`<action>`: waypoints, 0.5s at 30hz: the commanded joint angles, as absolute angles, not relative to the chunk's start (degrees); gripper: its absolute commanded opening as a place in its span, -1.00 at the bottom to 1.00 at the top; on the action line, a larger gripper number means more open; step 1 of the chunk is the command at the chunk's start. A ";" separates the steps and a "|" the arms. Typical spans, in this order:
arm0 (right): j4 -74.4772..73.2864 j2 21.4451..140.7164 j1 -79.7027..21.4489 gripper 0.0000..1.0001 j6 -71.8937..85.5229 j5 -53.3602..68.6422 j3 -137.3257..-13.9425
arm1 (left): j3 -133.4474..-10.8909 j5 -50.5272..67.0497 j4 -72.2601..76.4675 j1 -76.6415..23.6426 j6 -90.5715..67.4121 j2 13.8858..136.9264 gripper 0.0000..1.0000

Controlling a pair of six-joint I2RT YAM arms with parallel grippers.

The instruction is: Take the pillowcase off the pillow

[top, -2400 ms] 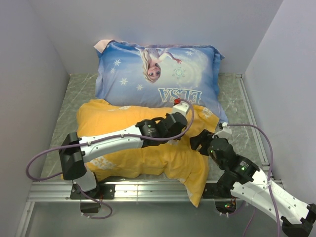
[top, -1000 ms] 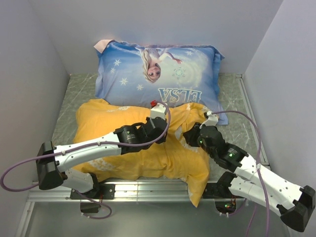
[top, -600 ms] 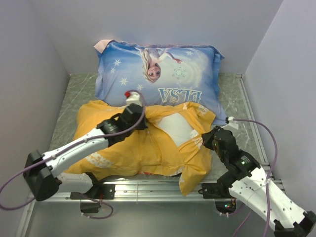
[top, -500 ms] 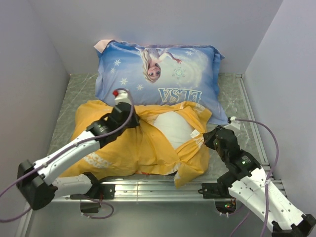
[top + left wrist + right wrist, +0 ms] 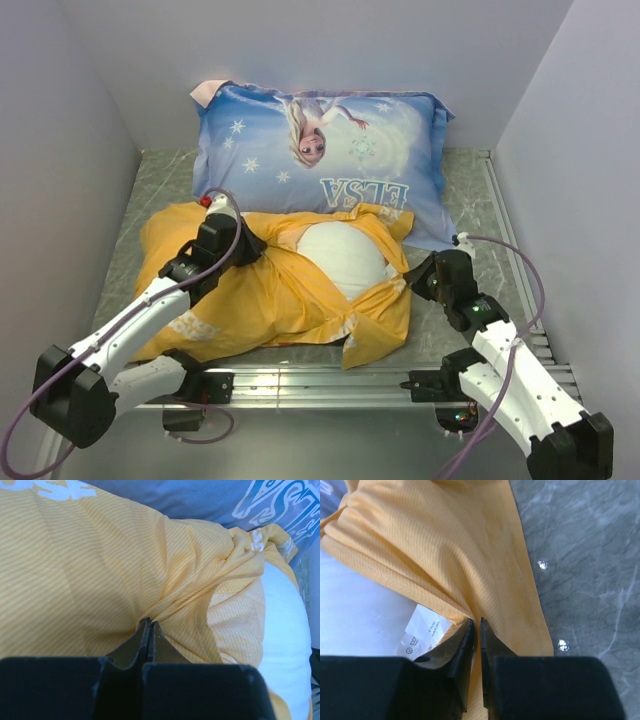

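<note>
Overhead view first: the pillowcase [image 5: 250, 300] lies across the middle of the table [image 5: 470, 190] with its mouth gaping toward the right. The white pillow [image 5: 340, 258] bulges out of that opening, part of it bare and the rest inside. The left gripper [image 5: 252, 250] sits at the upper-left lip of the mouth, and the right gripper [image 5: 415, 277] at the lower-right lip. The blue Elsa pillow [image 5: 330, 150] leans at the back wall, touching the yellow cloth's far edge.

Left wrist view: the fingers are pressed together on a gathered pleat of yellow fabric. Folds radiate from the pinch toward the pillow's white flank at the right.

Right wrist view: the jaws are clamped on a fold of the case's hem, just beside a small white care tag [image 5: 425, 632]. Whether that tag belongs to case or pillow I cannot tell.

The step in hand looks like peeling the case back over the pillow. To do it well, the two pinches should hold the mouth wide and travel together toward the closed end, low over the table, so the cloth slides over the bulge instead of cinching it. Nothing holds the pillow itself, so it may drag along. If it does, the right arm should probably let go of the hem and take the bare white end.
</note>
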State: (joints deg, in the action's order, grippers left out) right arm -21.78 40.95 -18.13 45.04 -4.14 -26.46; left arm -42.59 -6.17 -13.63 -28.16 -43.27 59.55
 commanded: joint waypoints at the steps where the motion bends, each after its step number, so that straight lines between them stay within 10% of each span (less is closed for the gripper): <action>1: -21.35 37.99 -18.72 -0.57 42.98 -3.69 -24.96 | -40.08 -5.97 -14.59 -28.47 -42.54 62.66 -0.99; 15: -33.93 28.57 -36.20 0.19 45.88 -13.54 -36.74 | -47.99 -15.03 -18.98 -36.91 -41.22 68.20 -0.99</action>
State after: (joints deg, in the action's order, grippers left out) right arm -31.38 29.32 -33.76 44.49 -9.91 -34.30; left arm -47.37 -14.94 -14.22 -36.10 -42.04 66.57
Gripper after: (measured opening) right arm 0.586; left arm 0.012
